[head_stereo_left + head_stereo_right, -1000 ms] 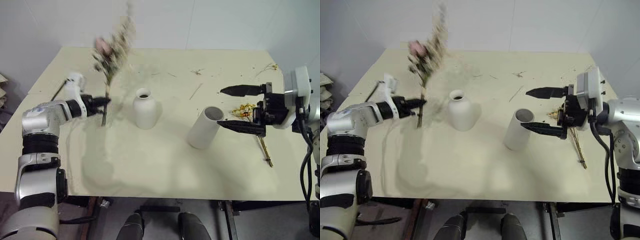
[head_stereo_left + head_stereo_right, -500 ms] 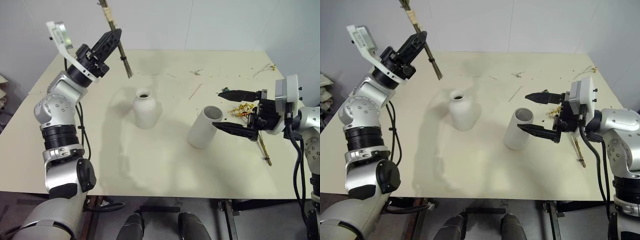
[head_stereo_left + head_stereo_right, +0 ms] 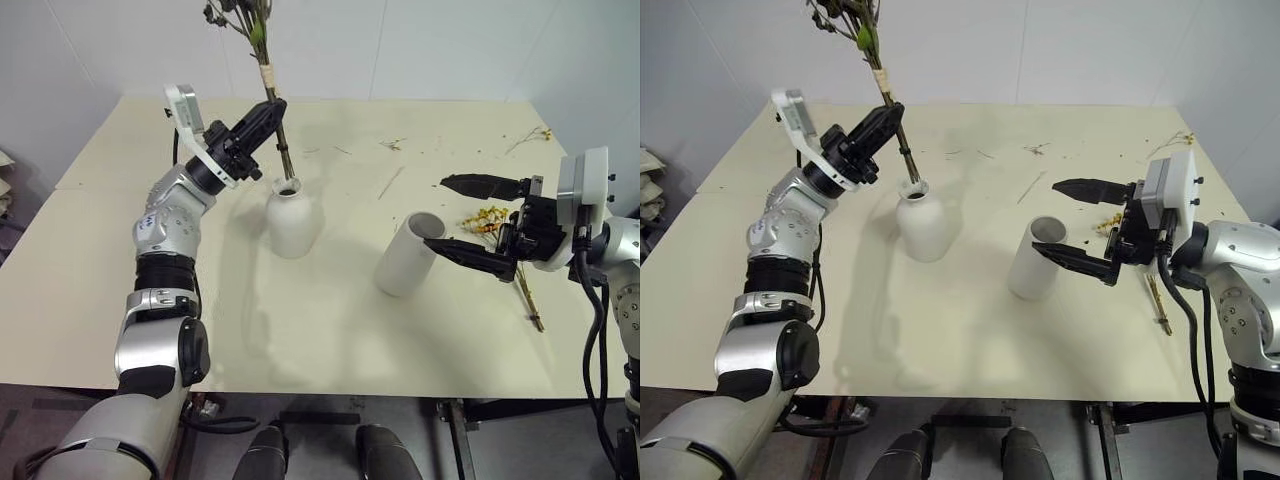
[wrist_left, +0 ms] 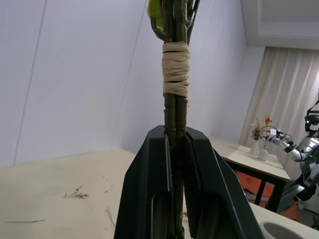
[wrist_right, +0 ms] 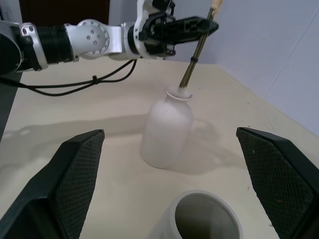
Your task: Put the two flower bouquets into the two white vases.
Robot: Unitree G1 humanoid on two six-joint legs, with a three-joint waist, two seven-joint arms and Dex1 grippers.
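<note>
The left tool [image 3: 268, 117] is clamped tight on the stems of the bouquet with green leaves and a tan wrap [image 3: 262, 48], gripping just below the wrap. The stems run on a slant: the bare cut ends point down and away from the tool into the mouth of the matte white bottle-shaped vase with rounded shoulders [image 3: 291, 222], while the leafy top rises above the tool and out of the head views. In the right wrist view the stem tips sit at or just inside the narrow neck, so the bunch looks started into the vase but not yet lowered. The coming move turns on that line: the long axis of the stems tilts, while the neck stands upright, so my reading is that the bunch must be brought more upright as it slides down, or the ends may catch the rim and tip the vase.

The right tool [image 3: 470, 218] hangs with its two black fingers spread wide and holding nothing, just beside the plain white wide-mouthed cylinder vase [image 3: 409, 254]. The sparse bouquet of small yellow-orange flowers on long thin stems [image 3: 503, 247] lies on the pale tabletop [image 3: 330, 330] just beyond that tool, heads towards the cylinder, stems trailing towards the near edge. The right arm is plainly the nearer one for it.
</note>
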